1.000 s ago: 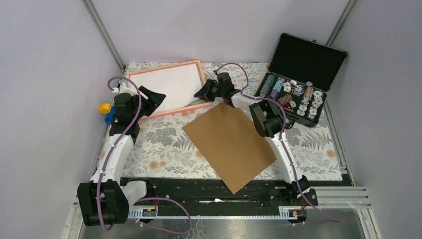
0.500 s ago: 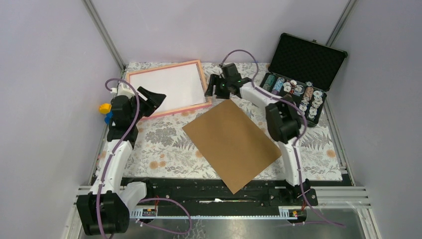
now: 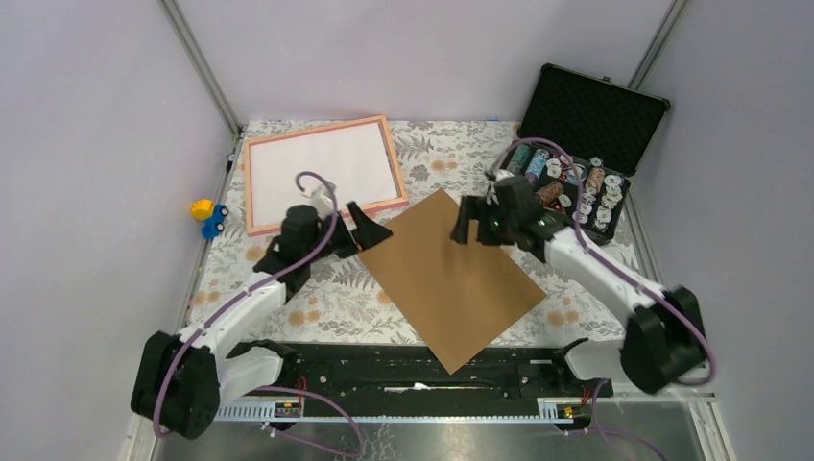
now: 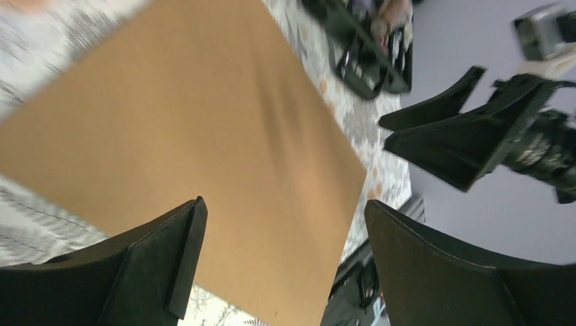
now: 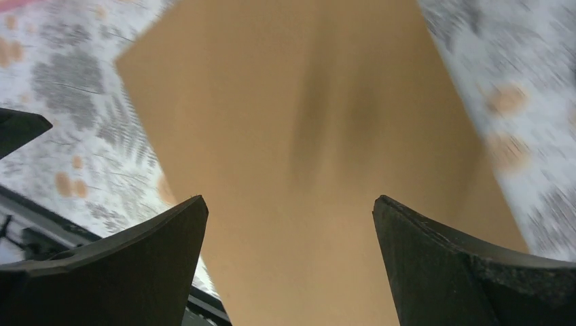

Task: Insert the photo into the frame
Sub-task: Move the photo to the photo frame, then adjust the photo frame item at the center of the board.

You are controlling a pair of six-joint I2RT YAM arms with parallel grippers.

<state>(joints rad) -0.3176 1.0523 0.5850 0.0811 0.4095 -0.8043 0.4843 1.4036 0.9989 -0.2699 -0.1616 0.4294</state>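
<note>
**Jaws.** The left gripper (image 4: pixel 284 202) stands with both fingers spread wide and nothing between them. The right gripper (image 5: pixel 289 198) is likewise spread wide and empty. Neither one touches any object.

**Position of the grippers.** Both hang above the brown board (image 3: pixel 446 279), the left over its left corner and the right over its far corner. The two face each other across the board. The board is a plain, unmarked rectangle lying flat and turned diagonally at the middle of the floral tablecloth (image 3: pixel 317 298).

**Frame.** The frame (image 3: pixel 248 187) lies flat at the far left of the table, close to the left gripper and separate from the board. It is a thin rectangular border of salmon pink. A white panel (image 3: pixel 322 171) fills its opening edge to edge. The panel shows no picture, so it cannot be determined whether it is the reverse of the photo.

**Surroundings.** A black case (image 3: pixel 586 120) stands open at the far right, its lid tilted back. Rows of round chips (image 3: pixel 566 187) sit in its tray. A small yellow and blue toy (image 3: pixel 205 217) rests beside the table's left edge, near the frame's near left corner.
</note>
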